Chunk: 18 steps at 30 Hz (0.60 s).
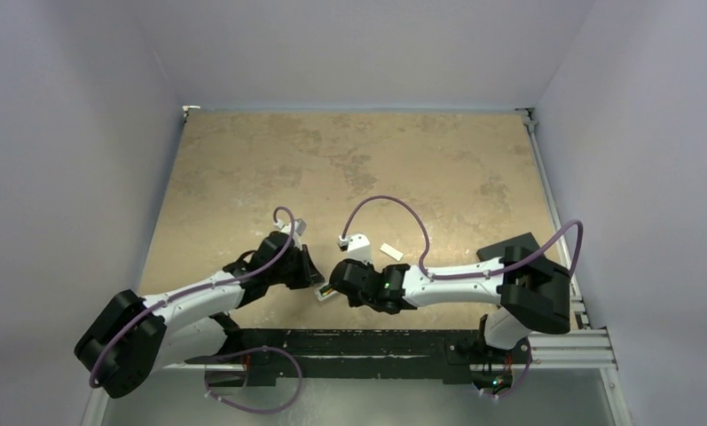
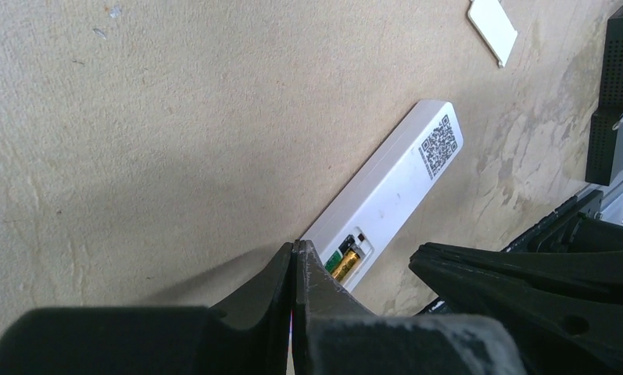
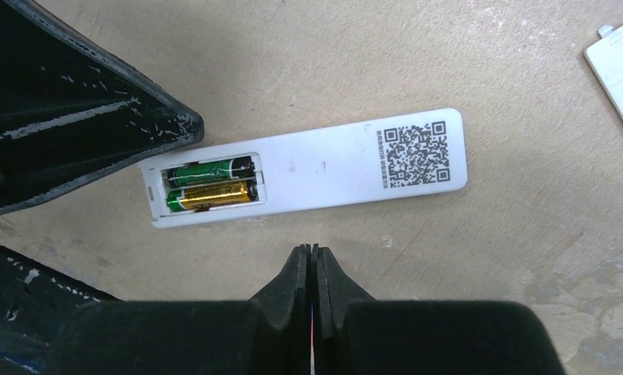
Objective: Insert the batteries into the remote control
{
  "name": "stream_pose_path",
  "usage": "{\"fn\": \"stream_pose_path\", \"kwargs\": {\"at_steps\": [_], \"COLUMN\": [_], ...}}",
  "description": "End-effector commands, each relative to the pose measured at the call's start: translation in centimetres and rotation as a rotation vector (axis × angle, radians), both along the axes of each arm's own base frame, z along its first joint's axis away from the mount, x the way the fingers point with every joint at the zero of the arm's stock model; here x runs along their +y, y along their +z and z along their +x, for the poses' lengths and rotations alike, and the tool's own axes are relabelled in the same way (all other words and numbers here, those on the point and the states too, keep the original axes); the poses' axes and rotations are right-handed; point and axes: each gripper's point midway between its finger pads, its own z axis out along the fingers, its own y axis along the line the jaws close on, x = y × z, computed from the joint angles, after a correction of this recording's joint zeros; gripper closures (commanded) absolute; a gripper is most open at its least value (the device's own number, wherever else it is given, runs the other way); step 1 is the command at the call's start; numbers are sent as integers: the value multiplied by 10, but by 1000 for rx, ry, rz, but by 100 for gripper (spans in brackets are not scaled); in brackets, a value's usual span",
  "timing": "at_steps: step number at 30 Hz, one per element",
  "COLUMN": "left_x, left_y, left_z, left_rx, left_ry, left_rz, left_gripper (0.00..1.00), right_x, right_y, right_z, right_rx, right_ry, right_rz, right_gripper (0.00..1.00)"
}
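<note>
The white remote control [image 3: 324, 164] lies back up on the table, QR code at one end and the battery recess open at the other. Two batteries lie side by side in the recess: a green-and-black one [image 3: 210, 169] and a gold one [image 3: 214, 194]. My right gripper [image 3: 313, 250] is shut and empty, just beside the remote's long edge. My left gripper [image 2: 296, 246] is shut and empty, its tip at the recess end of the remote [image 2: 394, 183], beside the batteries [image 2: 344, 262]. In the top view both grippers [image 1: 317, 277] [image 1: 333, 289] meet over the remote [image 1: 358, 247].
A small white battery cover [image 3: 619, 70] lies loose on the table past the remote's QR end; it also shows in the left wrist view [image 2: 492, 28] and the top view [image 1: 391, 251]. The black rail [image 1: 349, 342] runs along the near edge.
</note>
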Motion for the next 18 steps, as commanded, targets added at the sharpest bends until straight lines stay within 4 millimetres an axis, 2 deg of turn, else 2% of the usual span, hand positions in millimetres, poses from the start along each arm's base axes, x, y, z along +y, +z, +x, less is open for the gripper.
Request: {"fn": "stream_pose_path", "kwargs": {"at_steps": [1,9,18], "left_x": [-10,-8,-12], "left_y": [14,0,1], "left_z": [14,8,0], "left_rx": [-61,-21,5], "left_ry": [-13,-36,-71], "left_rz": [-29,-2,-27], "left_gripper": [100,100,100], "right_x": [-3,-5,1], "right_y": [-3,-7,-5], "right_z": [10,17,26], "right_rx": [-29,-41,-59], "right_ry": [-61,-112,-130], "right_rz": [5,-41,-71], "right_gripper": [100,100,100]}}
